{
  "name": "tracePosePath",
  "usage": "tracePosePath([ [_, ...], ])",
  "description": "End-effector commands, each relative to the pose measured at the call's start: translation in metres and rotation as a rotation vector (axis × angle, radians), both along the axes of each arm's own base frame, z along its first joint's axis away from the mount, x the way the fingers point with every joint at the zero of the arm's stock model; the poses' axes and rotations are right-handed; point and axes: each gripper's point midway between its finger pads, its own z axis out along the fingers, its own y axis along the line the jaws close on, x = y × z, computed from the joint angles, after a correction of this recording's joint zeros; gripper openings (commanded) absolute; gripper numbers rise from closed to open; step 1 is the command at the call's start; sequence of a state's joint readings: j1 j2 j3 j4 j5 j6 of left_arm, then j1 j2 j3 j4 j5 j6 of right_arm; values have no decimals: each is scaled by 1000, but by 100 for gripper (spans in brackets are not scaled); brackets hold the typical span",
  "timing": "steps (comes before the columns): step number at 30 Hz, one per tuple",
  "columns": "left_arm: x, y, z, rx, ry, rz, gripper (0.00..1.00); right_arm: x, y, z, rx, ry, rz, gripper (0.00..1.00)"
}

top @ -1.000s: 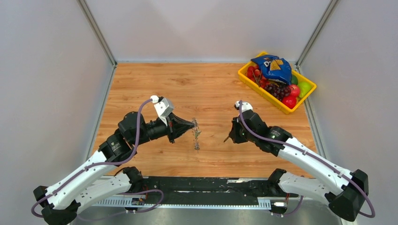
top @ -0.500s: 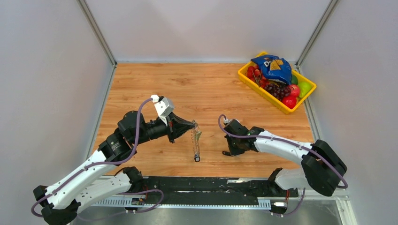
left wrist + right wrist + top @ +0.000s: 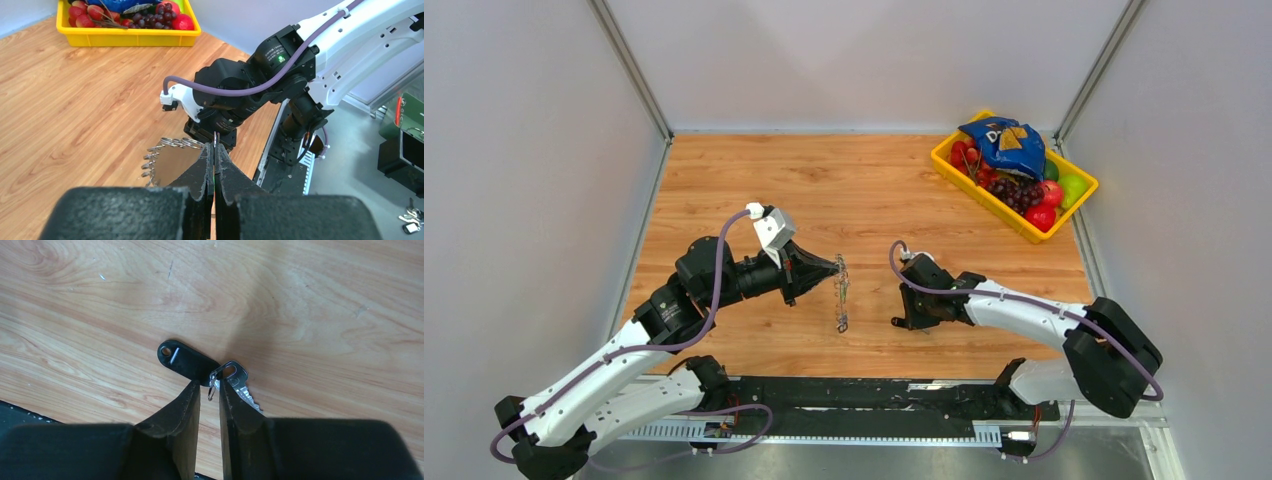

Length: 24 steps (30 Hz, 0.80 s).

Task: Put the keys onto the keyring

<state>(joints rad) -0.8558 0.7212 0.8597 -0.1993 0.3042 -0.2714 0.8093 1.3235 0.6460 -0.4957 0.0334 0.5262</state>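
Looking at the right gripper, the pinch is what I'd worry about. Its fingers stand only narrowly apart with nothing gripped, tips down at the table. They straddle the little split ring that links a black tag to a silver key. That link is just thin wire on smooth varnished wood, so if the tips close slightly off, my guess is it skates out sideways. Or they catch the tag's slick edge and the whole bundle pivots away. The key is flat metal with a sawtooth blade and a round hole in its head. The tag is a glossy dark oval with its own eyelet. Over on the left, the left gripper is pinched right down on the keyring, a thin silvery wire hoop with toothed-looking bits along its edge. It's held up off the table and dangles below the fingertips in the top view. Second risk: the hoop is gripped at one spot only, so it could swing or twist the moment a key gets pushed at it. Such thin wire also looks hard to line a small hole up with. The key bundle sits toward the near edge, a little right of the hoop, not touching it.
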Motion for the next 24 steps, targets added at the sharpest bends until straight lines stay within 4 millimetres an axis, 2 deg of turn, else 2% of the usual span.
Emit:
tracePosePath([
  [1, -2, 2, 35, -74, -72, -5, 0, 6, 6, 14, 52, -38, -35, 24],
  [6, -3, 2, 36, -75, -75, -7, 0, 8, 4, 22, 46, -53, -44, 24],
  [14, -3, 3, 35, -75, -76, -6, 0, 8, 4, 22, 37, -49, -45, 25],
  [24, -5, 4, 35, -76, -76, -8, 0, 15, 14, 32, 70, -59, -66, 34],
])
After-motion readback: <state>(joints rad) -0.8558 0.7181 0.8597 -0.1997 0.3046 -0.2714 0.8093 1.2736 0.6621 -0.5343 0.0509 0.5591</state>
